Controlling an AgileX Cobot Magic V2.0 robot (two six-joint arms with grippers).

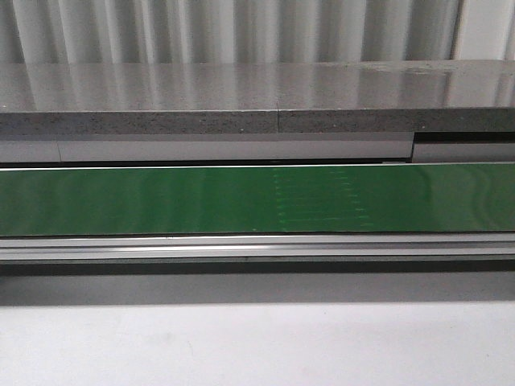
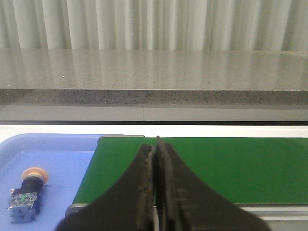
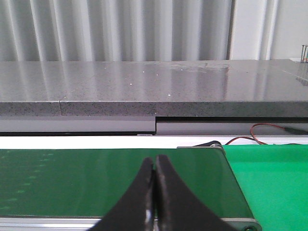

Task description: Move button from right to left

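Note:
The button (image 2: 27,192), with a round orange cap and a grey block with silver screws, lies in a blue tray (image 2: 57,154) in the left wrist view, beside the end of the green conveyor belt (image 2: 231,168). My left gripper (image 2: 155,144) is shut and empty, above the belt's near edge, apart from the button. My right gripper (image 3: 155,161) is shut and empty over the belt (image 3: 96,178) near its other end. Neither gripper nor the button shows in the front view, where only the belt (image 1: 257,199) appears.
A grey stone counter (image 1: 257,100) runs behind the belt. A bright green surface (image 3: 269,183) lies beyond the belt's right end, with red and black wires (image 3: 274,132) behind it. A pale table surface (image 1: 257,346) lies in front of the belt's aluminium rail (image 1: 257,248).

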